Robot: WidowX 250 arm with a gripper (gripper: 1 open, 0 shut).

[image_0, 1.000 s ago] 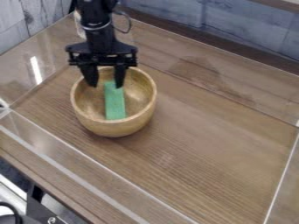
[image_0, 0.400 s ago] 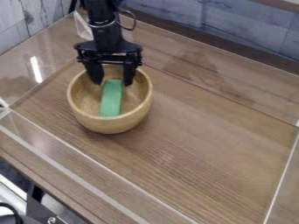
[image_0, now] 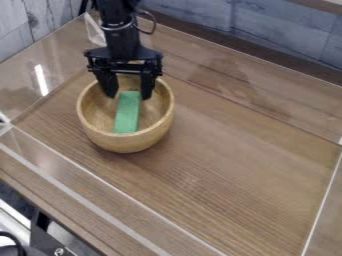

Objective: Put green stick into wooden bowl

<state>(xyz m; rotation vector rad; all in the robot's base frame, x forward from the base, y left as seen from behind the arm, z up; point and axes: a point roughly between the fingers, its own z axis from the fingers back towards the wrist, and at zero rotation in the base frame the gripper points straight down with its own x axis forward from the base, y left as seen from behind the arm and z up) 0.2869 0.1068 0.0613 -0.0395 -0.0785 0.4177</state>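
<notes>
The green stick point(image_0: 127, 113) lies inside the wooden bowl point(image_0: 128, 138), slanting from the far rim down to the bowl's floor. My black gripper point(image_0: 126, 87) points straight down over the bowl's far side, directly above the stick's upper end. Its fingers point(image_0: 103, 86) stand spread apart on either side of the stick, open and not pinching it. The bowl rests on the wooden tabletop at the left of the view.
Clear acrylic walls point(image_0: 160, 205) run along the front and left edges of the wooden table point(image_0: 241, 140). A tiled wall stands behind. The tabletop stretches bare to the right of the bowl.
The gripper has stayed open, and the stick has stayed in the bowl. The bowl shifted slightly up and left and the gripper slightly right in the view a second ago, then held still.
</notes>
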